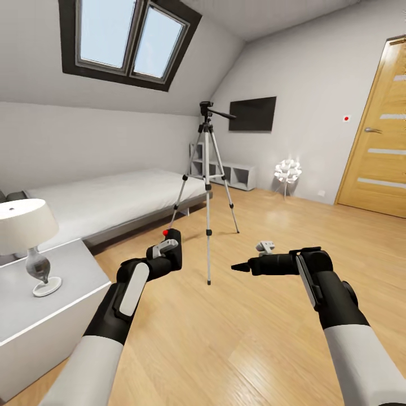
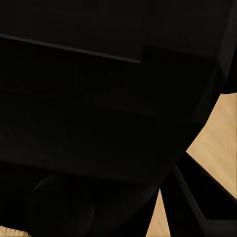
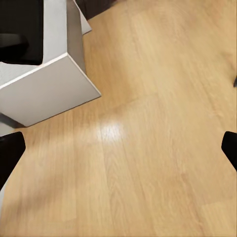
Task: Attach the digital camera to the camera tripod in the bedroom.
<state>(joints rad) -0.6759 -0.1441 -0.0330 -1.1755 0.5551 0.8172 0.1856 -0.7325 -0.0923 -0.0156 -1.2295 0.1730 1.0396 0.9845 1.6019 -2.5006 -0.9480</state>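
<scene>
**Camera in the left gripper, tripod upright ahead**

Head view: the camera tripod [image 1: 207, 186] stands upright on the wood floor [image 1: 237, 338] beside the bed [image 1: 113, 203], its long axis vertical, its pan handle pointing right. The left gripper [image 1: 169, 248] pinches the digital camera [image 1: 172, 241], red dot on top.

Left wrist view: the camera's black body sits against the lens.

Right wrist view: the right gripper [image 3: 118, 148] has its fingers [image 3: 10, 153] spread wide over floor.

Centre frame, the camera tripod [image 1: 207, 169] — silver legs, black head and joints. The floor [image 1: 237, 338] is honey-coloured wood grain; upper-right, a black TV [image 1: 252, 113].
</scene>
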